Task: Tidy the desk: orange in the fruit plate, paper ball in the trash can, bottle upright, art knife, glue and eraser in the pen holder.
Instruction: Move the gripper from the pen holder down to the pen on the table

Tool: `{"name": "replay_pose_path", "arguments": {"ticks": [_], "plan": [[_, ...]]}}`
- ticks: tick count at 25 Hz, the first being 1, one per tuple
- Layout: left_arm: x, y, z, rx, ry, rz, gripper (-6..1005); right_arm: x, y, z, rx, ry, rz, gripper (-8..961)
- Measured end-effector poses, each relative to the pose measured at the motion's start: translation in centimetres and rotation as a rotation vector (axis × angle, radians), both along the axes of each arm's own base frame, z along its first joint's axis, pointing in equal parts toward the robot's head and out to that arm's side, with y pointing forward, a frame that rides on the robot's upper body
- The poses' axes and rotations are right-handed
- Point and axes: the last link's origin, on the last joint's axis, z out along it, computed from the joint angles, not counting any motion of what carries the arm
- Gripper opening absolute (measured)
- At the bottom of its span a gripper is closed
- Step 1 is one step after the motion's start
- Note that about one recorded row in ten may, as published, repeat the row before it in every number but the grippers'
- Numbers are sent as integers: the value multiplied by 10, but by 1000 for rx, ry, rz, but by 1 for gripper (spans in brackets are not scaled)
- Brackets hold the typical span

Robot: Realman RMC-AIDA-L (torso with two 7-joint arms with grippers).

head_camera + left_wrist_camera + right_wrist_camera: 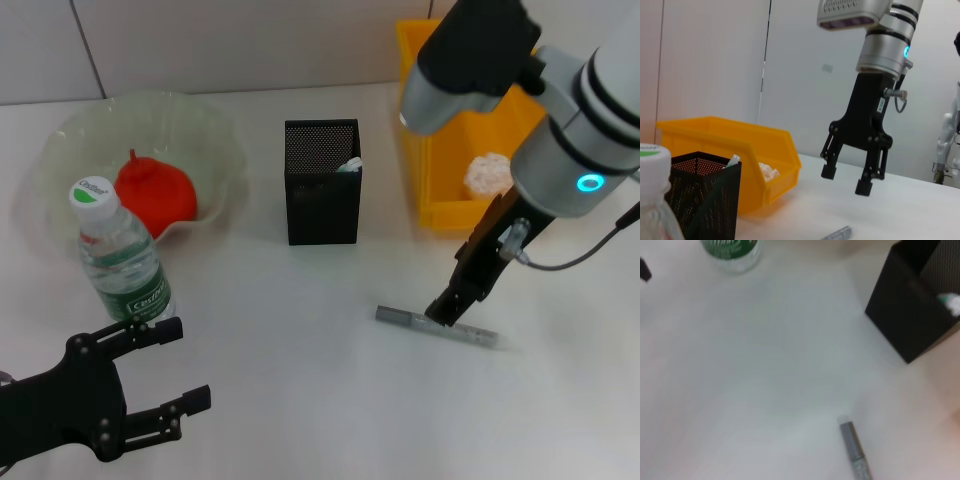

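The grey art knife [435, 327] lies flat on the table, right of centre; it also shows in the right wrist view [856, 450]. My right gripper [445, 312] is open and hangs just above the knife, apart from it; the left wrist view shows the right gripper [846, 180] with a gap below its fingertips. The orange [155, 195] sits in the clear fruit plate [60, 140]. The bottle [120, 255] stands upright. The paper ball [488, 175] lies in the yellow bin [430, 190]. The black pen holder [322, 200] holds a white item [350, 163]. My left gripper [190, 363] is open and empty.
The bottle stands just beyond my left gripper's fingers. The pen holder [912, 315] stands between the plate and the yellow bin [730, 145]. Bare table lies between the bottle and the knife.
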Motion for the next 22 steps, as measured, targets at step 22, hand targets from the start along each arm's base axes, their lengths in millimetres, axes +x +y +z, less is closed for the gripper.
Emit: {"name": "replay_pose_path", "arguments": {"ticks": [22], "plan": [[-2,-3,-1,2,-2,13,802,27,-9,15,-16,-30,79,792]]}}
